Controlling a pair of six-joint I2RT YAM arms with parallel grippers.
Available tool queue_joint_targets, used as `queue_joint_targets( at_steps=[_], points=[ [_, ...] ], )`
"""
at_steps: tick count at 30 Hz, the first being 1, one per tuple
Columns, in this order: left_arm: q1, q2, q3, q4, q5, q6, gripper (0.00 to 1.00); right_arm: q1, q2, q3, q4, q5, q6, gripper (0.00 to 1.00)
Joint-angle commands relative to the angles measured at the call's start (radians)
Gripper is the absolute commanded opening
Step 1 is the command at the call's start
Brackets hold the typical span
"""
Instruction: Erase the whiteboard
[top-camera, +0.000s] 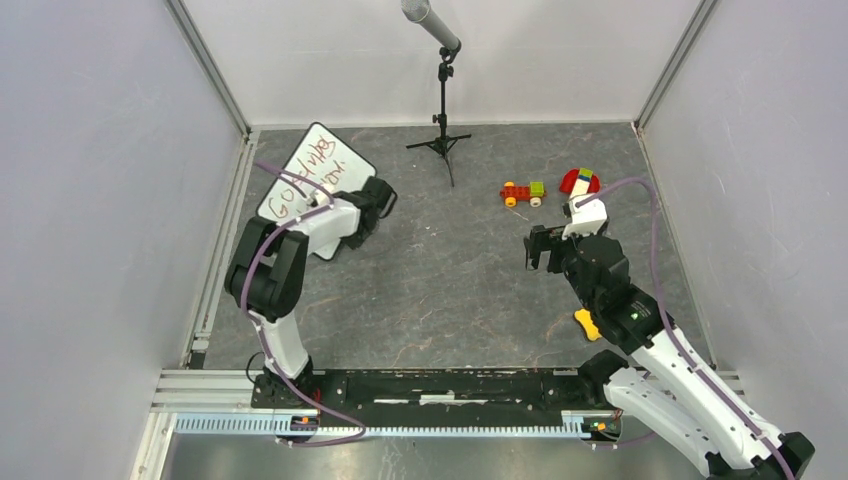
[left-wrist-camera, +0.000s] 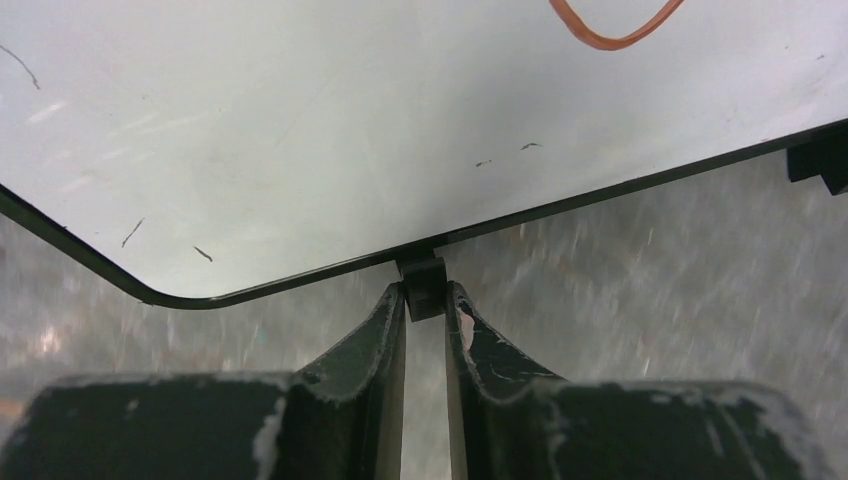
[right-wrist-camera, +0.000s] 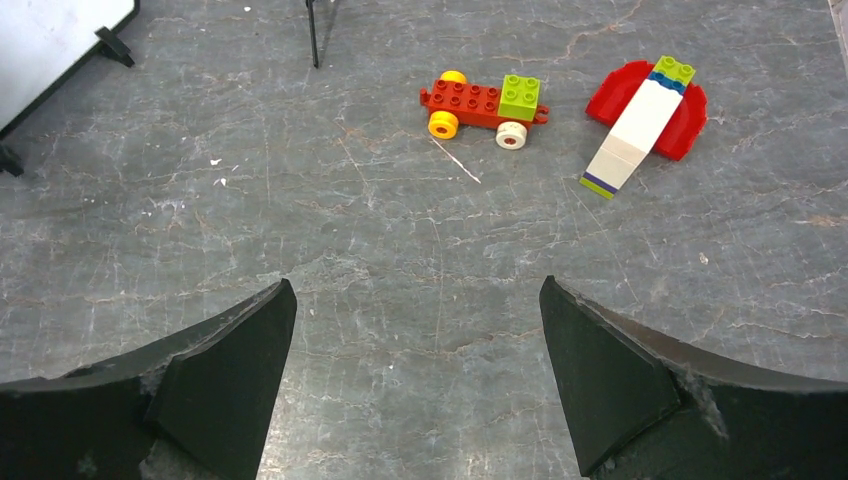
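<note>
Left fingers (left-wrist-camera: 372, 345) nearly closed, I see them pinching the small black foot (left-wrist-camera: 423, 287) on the whiteboard (left-wrist-camera: 300, 120) edge; board with red writing sits far left on the surface (right-wrist-camera: 400, 250). Right fingers (right-wrist-camera: 225, 370) spread wide, holding nothing.

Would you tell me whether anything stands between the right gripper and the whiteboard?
Between the right gripper and the whiteboard, only the left gripper, shut on the board's black foot, stands on that side. Nothing else visible intervenes; the toy car lies off that path.
</note>
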Motion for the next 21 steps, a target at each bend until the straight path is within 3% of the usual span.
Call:
queue_joint_targets(
  at_steps=[1, 5, 8, 12, 21],
  points=[
    [-0.171, -0.078, -0.092, -0.107, 0.030, -0.203, 0.02, 0.002, 0.007, -0.014, 0.046, -0.002, -0.003, 0.98],
    [-0.342, -0.107, -0.122, -0.157, 0.028, -0.375, 0.03, 0.002, 0.011, -0.028, 0.060, -0.022, 0.006, 0.98],
    [-0.466, -0.093, -0.097, -0.158, 0.025, -0.431, 0.11, 0.002, 0.016, -0.029, 0.053, -0.048, 0.012, 0.98],
    [-0.544, -0.050, -0.040, -0.163, 0.069, -0.452, 0.27, 0.003, 0.011, -0.038, 0.037, -0.058, 0.025, 0.98],
    [-0.618, -0.100, 0.008, -0.094, 0.131, -0.299, 0.83, 0.002, 0.019, -0.090, 0.033, -0.044, 0.027, 0.98]
  ],
)
